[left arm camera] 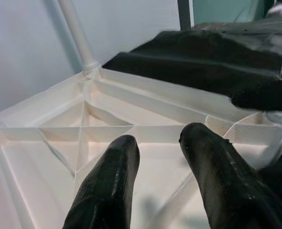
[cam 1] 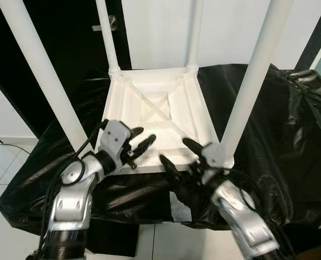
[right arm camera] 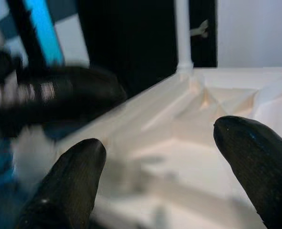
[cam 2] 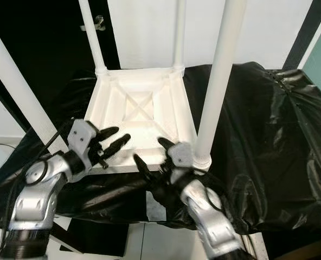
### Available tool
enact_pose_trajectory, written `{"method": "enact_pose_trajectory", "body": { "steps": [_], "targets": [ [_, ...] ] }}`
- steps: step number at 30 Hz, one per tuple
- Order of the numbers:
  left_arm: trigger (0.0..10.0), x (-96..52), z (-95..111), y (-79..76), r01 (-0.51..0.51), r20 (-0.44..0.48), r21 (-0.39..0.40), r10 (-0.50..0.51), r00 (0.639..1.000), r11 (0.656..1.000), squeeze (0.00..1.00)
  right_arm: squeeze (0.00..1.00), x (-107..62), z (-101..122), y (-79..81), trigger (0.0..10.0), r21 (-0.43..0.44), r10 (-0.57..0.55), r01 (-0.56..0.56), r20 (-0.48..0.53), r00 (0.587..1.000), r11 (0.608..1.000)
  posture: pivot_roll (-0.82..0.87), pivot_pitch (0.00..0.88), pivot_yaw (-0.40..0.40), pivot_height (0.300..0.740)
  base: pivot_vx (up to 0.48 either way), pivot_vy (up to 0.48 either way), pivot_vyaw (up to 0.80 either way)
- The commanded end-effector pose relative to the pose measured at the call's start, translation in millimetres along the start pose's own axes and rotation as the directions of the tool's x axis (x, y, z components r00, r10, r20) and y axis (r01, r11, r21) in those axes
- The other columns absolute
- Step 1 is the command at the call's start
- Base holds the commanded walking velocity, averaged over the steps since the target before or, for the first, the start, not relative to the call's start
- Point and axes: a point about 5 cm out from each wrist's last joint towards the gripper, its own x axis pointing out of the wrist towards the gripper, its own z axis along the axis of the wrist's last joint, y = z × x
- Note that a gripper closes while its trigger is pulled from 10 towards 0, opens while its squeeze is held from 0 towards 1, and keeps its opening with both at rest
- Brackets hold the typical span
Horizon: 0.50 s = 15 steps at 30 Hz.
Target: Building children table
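Blk plastic sheet [cam 1: 280, 124], tiled floor [cam 1: 3, 162].

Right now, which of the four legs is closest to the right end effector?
The near-right leg: its socket sits right beside the right end effector. The other three stand at the far corners and the near left.

— Where do we have our left arm?

— Bent at the elbow and reaching forward, the silver forearm angled up and inward. Our left claw [cam 1: 141, 142] has its two black fingers [left arm camera: 107, 186] parted a little, tips pointing right and forward.

— And our right arm?

— It comes up from the lower right, forearm slanting inward. Our right claw [cam 1: 177, 151] has its fingers [right arm camera: 69, 181] spread wide, one tip aimed left, the other up and away.

— How close are the two?

— Near each other, not touching.
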Motion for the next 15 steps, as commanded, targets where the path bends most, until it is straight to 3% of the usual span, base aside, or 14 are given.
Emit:
{"method": "enact_pose_trajectory", "body": {
  "steps": [1,5,9,15],
  "targets": [
    [10.0,-5.2,-9.0,23.7,-0.441,-0.052,-0.009,0.440,0.897,0.897,0.00,0.00,0.6,-4.7,-6.2,10.0,0.020,-0.059,0.059,-0.015,0.998,0.998,0.00,0.000,0.031,0.740,0.000,0.000,0.00],
    [10.0,0.2,-11.7,26.0,-0.457,-0.076,0.000,0.456,0.887,0.889,0.00,0.00,18.7,-0.2,-3.5,10.0,0.160,-0.167,0.156,0.058,0.984,0.975,0.00,0.000,0.040,0.740,0.000,0.000,0.00],
    [10.0,2.4,-11.9,29.9,-0.479,-0.091,0.043,0.481,0.872,0.877,0.00,0.00,25.8,2.4,-6.2,10.0,0.258,-0.251,0.222,0.082,0.965,0.940,0.01,0.000,0.035,0.740,0.000,0.000,0.00],
    [10.0,0.5,-16.6,44.8,-0.529,-0.133,0.070,0.534,0.835,0.846,0.00,0.00,24.2,2.2,-22.5,10.0,0.241,-0.403,0.372,0.095,0.910,0.897,0.02,0.000,0.036,0.740,0.000,0.000,0.00]
  ]
}}
